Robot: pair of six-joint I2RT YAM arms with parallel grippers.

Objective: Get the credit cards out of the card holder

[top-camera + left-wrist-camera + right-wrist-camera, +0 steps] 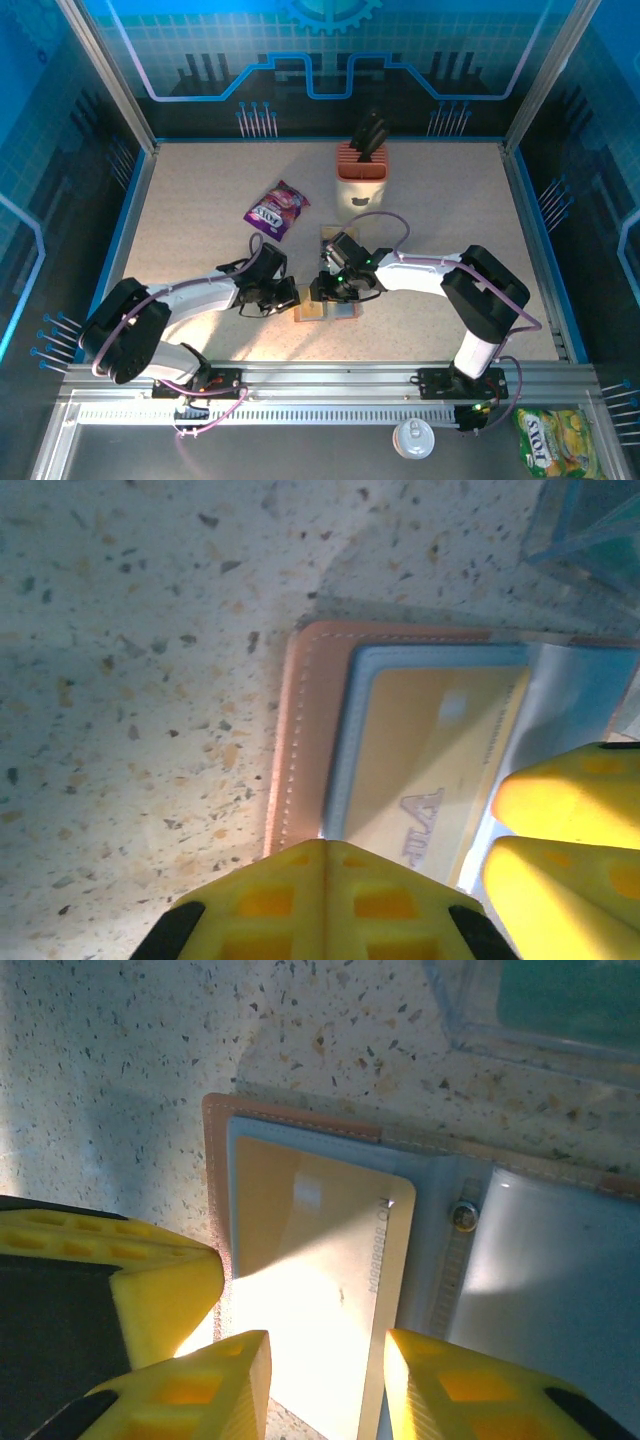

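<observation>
The card holder (345,312) lies open on the table, with a brown stitched rim (300,730) and grey-blue pockets (540,1260). A tan credit card (320,1250) (425,760) lies on its left half, and the card's near end sticks out past the rim over the table. My left gripper (325,848) (291,297) is shut, its tip down at the holder's left rim. My right gripper (327,1385) (330,291) stands open above the card, one fingertip (235,1380) over each long edge. Whether the fingertips touch the card is unclear.
A clear plastic sleeve (540,1005) (590,530) with teal inside lies just beyond the holder. Further back are a purple snack packet (278,209) and a cream-and-orange knife block (360,175). A white lid (413,437) and a green packet (548,437) sit beyond the front rail.
</observation>
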